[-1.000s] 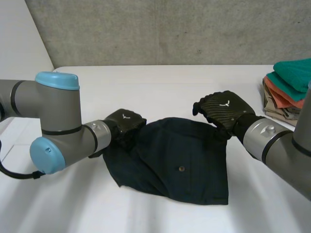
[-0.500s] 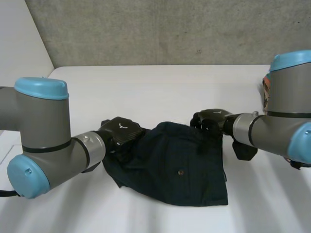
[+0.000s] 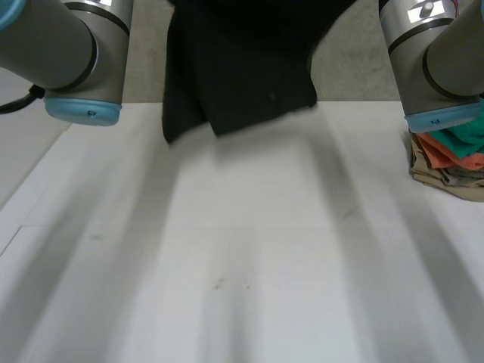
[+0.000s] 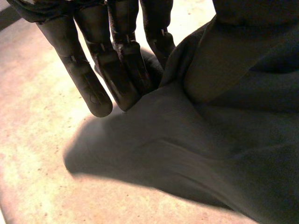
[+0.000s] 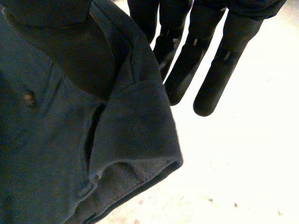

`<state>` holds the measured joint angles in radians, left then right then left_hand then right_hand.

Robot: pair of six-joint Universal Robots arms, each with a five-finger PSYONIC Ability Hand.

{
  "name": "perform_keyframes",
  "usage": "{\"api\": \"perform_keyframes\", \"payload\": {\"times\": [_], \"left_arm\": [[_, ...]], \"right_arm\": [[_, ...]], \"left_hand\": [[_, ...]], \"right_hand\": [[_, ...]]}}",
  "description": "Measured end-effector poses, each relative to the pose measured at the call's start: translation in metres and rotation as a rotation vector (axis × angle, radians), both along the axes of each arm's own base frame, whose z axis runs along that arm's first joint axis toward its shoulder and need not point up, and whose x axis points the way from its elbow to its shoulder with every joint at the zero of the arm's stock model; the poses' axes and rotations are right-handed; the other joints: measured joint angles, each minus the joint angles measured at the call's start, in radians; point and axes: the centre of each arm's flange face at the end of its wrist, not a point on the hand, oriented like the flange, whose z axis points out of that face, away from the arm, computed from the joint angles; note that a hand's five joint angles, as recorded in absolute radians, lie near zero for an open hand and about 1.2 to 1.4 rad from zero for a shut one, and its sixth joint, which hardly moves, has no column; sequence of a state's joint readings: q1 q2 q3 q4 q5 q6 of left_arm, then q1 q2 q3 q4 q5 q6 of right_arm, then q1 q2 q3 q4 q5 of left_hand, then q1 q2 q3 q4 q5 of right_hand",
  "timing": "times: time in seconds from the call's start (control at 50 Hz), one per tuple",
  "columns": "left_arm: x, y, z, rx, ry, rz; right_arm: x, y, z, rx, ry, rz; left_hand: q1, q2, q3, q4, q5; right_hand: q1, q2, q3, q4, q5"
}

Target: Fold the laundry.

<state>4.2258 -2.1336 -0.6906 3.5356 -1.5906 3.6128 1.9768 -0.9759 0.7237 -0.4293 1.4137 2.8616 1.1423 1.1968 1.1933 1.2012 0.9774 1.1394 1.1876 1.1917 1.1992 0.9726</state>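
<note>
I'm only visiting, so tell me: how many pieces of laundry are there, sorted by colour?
Dark navy fabric garment, hanging in the air: 1
Teal folded cloth, top of the pile: 1
Orange folded cloth, beneath the teal: 1
Beige folded cloth, bottom of the pile: 1
Total: 4

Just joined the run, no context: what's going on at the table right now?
Both hands hold one dark garment up off the white table; it hangs between the arms. The left hand and the right hand each pinch its cloth at the fingers. A stack of folded clothes sits at the table's right side.
</note>
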Motion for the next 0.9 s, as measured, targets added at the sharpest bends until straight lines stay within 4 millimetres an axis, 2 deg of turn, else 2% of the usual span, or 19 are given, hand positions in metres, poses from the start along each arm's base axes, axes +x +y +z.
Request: {"api": "perform_keyframes", "payload": {"times": [0.08, 0.14, 0.18, 0.2, 0.24, 0.28, 0.34, 0.36, 0.38, 0.4, 0.42, 0.48, 0.54, 0.6, 0.66, 0.72, 0.8, 0.9], "left_arm": [[-0.002, 0.006, -0.028, 0.099, -0.032, 0.001], [-0.002, 0.012, -0.058, 0.195, -0.078, -0.002], [0.0, 0.018, -0.081, 0.269, -0.115, -0.003], [0.003, 0.024, -0.101, 0.33, -0.144, -0.001], [0.006, 0.03, -0.12, 0.391, -0.168, 0.001], [0.012, 0.04, -0.15, 0.484, -0.199, 0.006], [0.017, 0.052, -0.181, 0.583, -0.223, 0.008], [0.018, 0.058, -0.193, 0.624, -0.233, 0.004], [0.019, 0.063, -0.206, 0.665, -0.241, -0.001], [0.019, 0.063, -0.206, 0.665, -0.241, -0.001], [0.02, 0.075, -0.228, 0.74, -0.256, -0.013], [0.022, 0.093, -0.252, 0.833, -0.282, -0.032], [0.025, 0.11, -0.262, 0.9, -0.307, -0.042], [0.03, 0.123, -0.258, 0.937, -0.324, -0.046], [0.036, 0.135, -0.248, 0.959, -0.336, -0.048], [0.041, 0.144, -0.233, 0.958, -0.341, -0.052], [0.045, 0.149, -0.215, 0.931, -0.332, -0.06], [0.047, 0.145, -0.199, 0.892, -0.314, -0.075]], "right_arm": [[0.003, 0.001, -0.011, 0.018, 0.03, 0.015], [0.004, 0.003, -0.027, 0.068, 0.062, 0.029], [0.004, 0.004, -0.042, 0.116, 0.087, 0.036], [0.004, 0.006, -0.054, 0.157, 0.108, 0.04], [0.004, 0.007, -0.069, 0.207, 0.133, 0.045], [0.004, 0.011, -0.096, 0.301, 0.178, 0.053], [0.003, 0.015, -0.128, 0.409, 0.237, 0.056], [0.002, 0.017, -0.144, 0.456, 0.268, 0.054], [0.001, 0.02, -0.169, 0.523, 0.32, 0.048], [0.001, 0.02, -0.169, 0.523, 0.32, 0.048], [-0.001, 0.026, -0.2, 0.605, 0.4, 0.038], [-0.004, 0.039, -0.238, 0.697, 0.524, 0.028], [-0.008, 0.053, -0.259, 0.746, 0.619, 0.025], [-0.012, 0.063, -0.265, 0.763, 0.665, 0.025], [-0.016, 0.072, -0.262, 0.768, 0.686, 0.026], [-0.02, 0.084, -0.254, 0.767, 0.686, 0.035], [-0.026, 0.096, -0.249, 0.776, 0.683, 0.048], [-0.03, 0.107, -0.253, 0.803, 0.687, 0.065]], "left_hand": [[0.0, 0.0, 0.0, 0.0, 0.0], [0.0, 0.001, 0.0, 0.0, 0.0], [0.0, 0.001, 0.0, 0.0, 0.0], [0.0, 0.001, 0.0, 0.0, 0.0], [0.0, 0.001, 0.0, 0.0, 0.0], [0.0, 0.001, 0.001, 0.0, 0.0], [0.0, 0.001, 0.002, 0.0, 0.0], [0.0, 0.001, 0.002, 0.0, 0.0], [0.0, 0.001, 0.002, 0.0, 0.0], [0.0, 0.001, 0.002, 0.0, 0.0], [0.0, 0.001, 0.002, 0.0, 0.0], [0.0, 0.001, 0.002, 0.0, 0.0], [0.0, 0.002, 0.002, 0.0, 0.0], [0.0, -0.013, -0.01, -0.014, -0.001], [-0.016, -0.092, -0.089, -0.097, -0.029], [-0.499, -0.521, -0.502, -0.517, -0.462], [-0.617, -0.662, -0.656, -0.671, -0.625], [-0.624, -0.686, -0.673, -0.699, -0.651]], "right_hand": [[0.0, 0.0, 0.0, 0.0, 0.008], [0.0, 0.0, 0.0, 0.0, 0.013], [0.0, 0.0, 0.0, 0.0, 0.013], [0.0, 0.0, 0.002, 0.0, 0.013], [0.0, 0.0, 0.004, 0.0, 0.013], [0.0, 0.0, 0.004, 0.0, 0.013], [0.0, 0.0, 0.004, 0.0, 0.013], [0.0, 0.0, 0.004, 0.0, 0.014], [0.0, 0.0, 0.004, 0.0, 0.017], [0.0, 0.0, 0.004, 0.0, 0.017], [0.0, 0.0, 0.004, 0.0, 0.017], [0.0, 0.0, 0.004, 0.0, 0.018], [0.0, 0.0, 0.004, 0.0, 0.018], [0.0, 0.0, 0.004, 0.0, 0.018], [0.0, 0.0, 0.004, 0.0, 0.018], [0.0, 0.0, 0.004, 0.0, 0.018], [0.0, 0.0, 0.004, 0.0, 0.018], [0.0, 0.0, 0.004, 0.0, 0.018]]}}
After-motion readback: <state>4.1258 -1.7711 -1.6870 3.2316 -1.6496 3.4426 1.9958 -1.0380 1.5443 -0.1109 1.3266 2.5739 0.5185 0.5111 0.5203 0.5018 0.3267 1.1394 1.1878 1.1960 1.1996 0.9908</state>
